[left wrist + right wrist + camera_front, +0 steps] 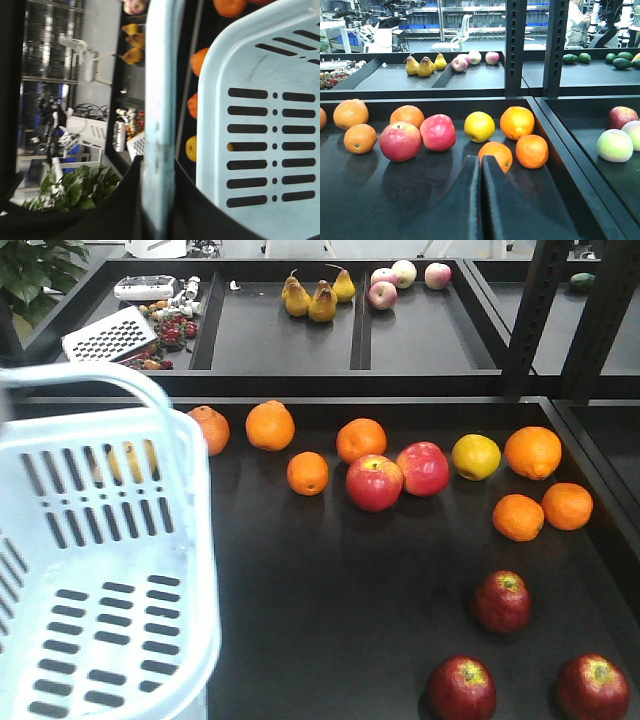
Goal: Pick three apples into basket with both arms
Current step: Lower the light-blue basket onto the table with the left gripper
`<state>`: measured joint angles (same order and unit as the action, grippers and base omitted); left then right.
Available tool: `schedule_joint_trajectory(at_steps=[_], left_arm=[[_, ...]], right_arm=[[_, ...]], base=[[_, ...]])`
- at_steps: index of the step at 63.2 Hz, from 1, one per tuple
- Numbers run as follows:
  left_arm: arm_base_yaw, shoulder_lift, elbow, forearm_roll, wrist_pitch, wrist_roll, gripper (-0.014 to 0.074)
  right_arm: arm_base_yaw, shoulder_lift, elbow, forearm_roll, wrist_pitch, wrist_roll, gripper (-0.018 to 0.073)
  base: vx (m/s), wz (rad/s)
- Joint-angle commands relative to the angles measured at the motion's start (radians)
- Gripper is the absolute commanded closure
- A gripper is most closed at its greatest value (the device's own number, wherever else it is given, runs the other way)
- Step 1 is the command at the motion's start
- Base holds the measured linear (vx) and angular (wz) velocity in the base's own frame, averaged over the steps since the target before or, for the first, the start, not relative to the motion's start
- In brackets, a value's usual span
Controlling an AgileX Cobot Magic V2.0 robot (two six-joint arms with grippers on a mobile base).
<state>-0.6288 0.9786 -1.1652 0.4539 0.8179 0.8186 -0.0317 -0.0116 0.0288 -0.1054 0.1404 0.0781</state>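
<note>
Currently the left gripper (158,200) clamps the basket handle (160,75), the right gripper (481,162) pinched empty; descending closed could roll the five-o'clock apples (502,601).

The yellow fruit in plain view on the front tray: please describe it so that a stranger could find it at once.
Look at the large black tray nearest the camera and follow the row of fruit along its far edge. The yellow fruit sits between a pinkish-red apple and a large orange; it is the only yellow piece in plain view on this tray.
</note>
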Motion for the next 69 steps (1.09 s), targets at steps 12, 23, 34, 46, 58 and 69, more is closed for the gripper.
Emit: schedule_joint_trajectory(at_steps=[12, 23, 34, 46, 58, 69], left_arm=[[-0.005, 0.193, -0.035, 0.042, -0.321, -0.091, 0.0603], [-0.005, 0.327, -0.035, 0.042, -0.444, -0.093, 0.0603], [0.033, 0.429, -0.035, 0.035, -0.592, -0.095, 0.0603], [0.079, 0.528, -0.035, 0.004, -0.722, -0.095, 0.0603], [0.108, 0.622, 0.008, 0.004, -0.869, -0.094, 0.0603], [0.137, 0.687, 0.055, 0.004, -0.981, -0.093, 0.0603]], right_arm=[[-0.007, -0.013, 0.013, -0.005, -0.075, 0.000, 0.0568], [-0.007, -0.013, 0.013, -0.005, -0.075, 0.000, 0.0568], [-0.007, -0.013, 0.013, -0.005, -0.075, 0.000, 0.0568], [-0.007, -0.013, 0.013, -0.005, -0.075, 0.000, 0.0568], [-0.007, -0.013, 0.013, -0.005, -0.075, 0.000, 0.0568], [-0.007, -0.013, 0.013, -0.005, -0.075, 0.000, 0.0568]], base=[[0.00, 0.00], [0.00, 0.00], [0.00, 0.00], [0.00, 0.00], [0.00, 0.00], [0.00, 0.00]])
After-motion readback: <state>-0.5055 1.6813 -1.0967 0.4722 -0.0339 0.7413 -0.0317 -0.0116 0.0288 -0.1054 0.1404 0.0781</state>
